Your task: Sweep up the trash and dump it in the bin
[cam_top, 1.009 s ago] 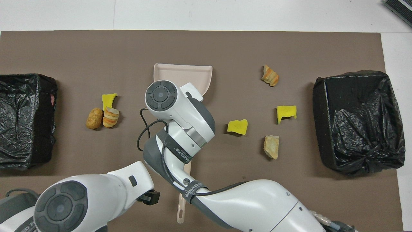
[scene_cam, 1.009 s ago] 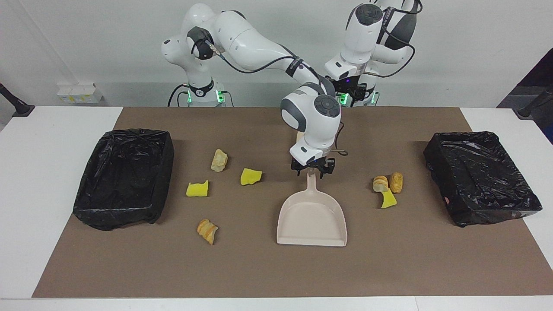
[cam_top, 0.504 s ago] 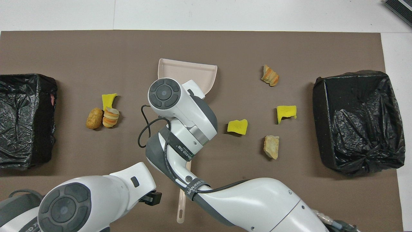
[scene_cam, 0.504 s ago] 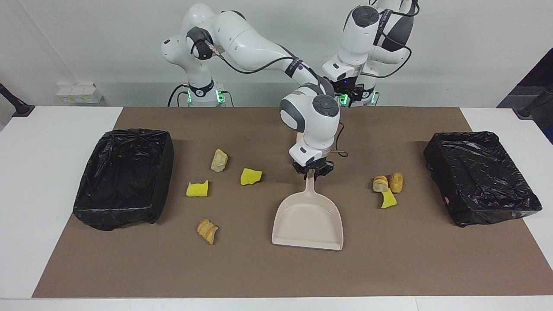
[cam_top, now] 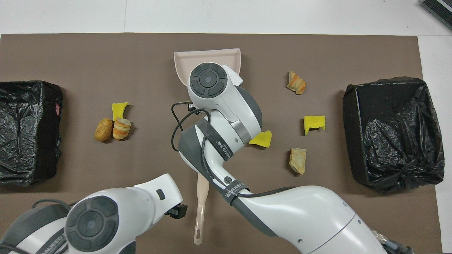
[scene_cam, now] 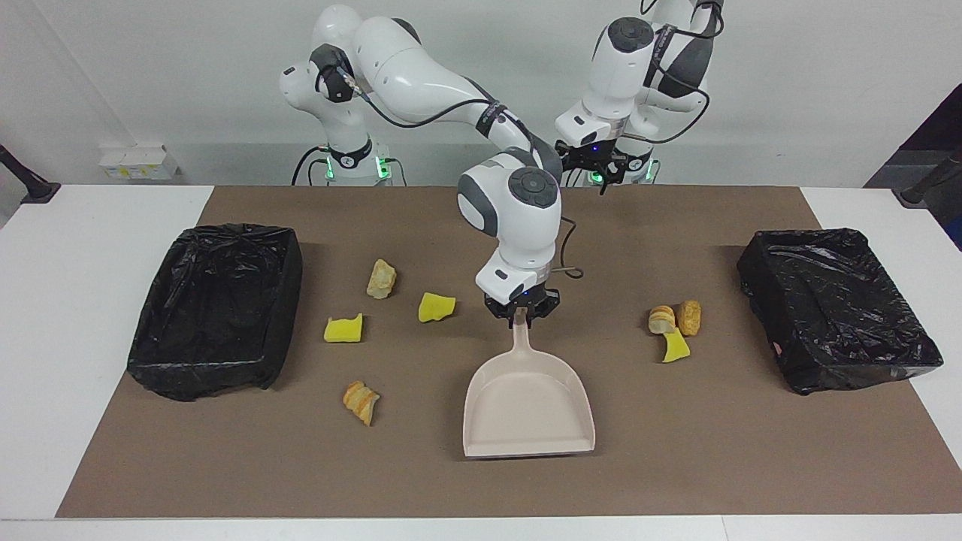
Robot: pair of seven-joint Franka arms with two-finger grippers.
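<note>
Right gripper (scene_cam: 521, 315) pinches the dustpan (scene_cam: 527, 409) handle mid-mat, pan raised off the mat (seven trash pieces (scene_cam: 436, 306) scattered both sides, bins (scene_cam: 214, 312) at each end). Left gripper (scene_cam: 595, 160) hangs near its base; finger state unreadable. Brush (cam_top: 200, 211) lies near the robots.

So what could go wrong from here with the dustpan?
1. The right tool grips the dustpan only at the tip of its handle, so the pan could twist or slip when pushed.
2. Trash is split: three pieces toward the left arm's end, four toward the right arm's end, so one pass would miss some.
3. The brush lies untouched near the waiting left tool; without it, pieces may just slide away.
</note>
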